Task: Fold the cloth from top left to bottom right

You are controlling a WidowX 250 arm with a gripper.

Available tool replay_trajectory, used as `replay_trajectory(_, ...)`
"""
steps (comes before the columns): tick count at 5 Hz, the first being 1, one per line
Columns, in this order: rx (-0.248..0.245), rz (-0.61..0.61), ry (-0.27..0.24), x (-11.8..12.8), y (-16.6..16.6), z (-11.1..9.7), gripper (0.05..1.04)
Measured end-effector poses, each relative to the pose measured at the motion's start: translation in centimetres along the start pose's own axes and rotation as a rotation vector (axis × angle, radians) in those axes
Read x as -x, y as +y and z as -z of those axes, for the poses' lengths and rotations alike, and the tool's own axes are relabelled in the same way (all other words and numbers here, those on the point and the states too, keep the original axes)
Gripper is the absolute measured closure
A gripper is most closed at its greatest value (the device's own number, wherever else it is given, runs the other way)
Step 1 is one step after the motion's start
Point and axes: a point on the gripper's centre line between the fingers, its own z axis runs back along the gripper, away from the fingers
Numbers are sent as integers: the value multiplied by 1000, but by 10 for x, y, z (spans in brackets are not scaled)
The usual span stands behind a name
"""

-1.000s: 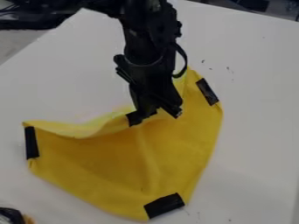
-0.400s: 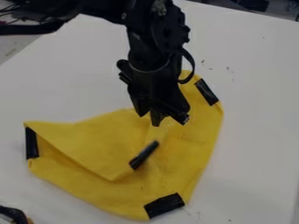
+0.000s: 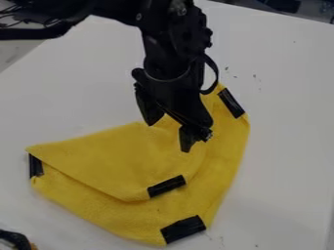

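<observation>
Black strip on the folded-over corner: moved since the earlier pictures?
Yes, the folded-over strip has moved down the view, closer to the bottom black strip, which has stayed put.

Downward pincer (jaws well apart).

The cloth is yellow, with black patches at its corners, and it lies partly folded, left of centre. Its upper flap covers the inner part; the flap's patch lies near the nearest corner's patch, but apart.
</observation>
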Motion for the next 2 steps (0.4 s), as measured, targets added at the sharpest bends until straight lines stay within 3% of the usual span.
replay_trajectory(2,60,-110,31,-11,8,-4,83)
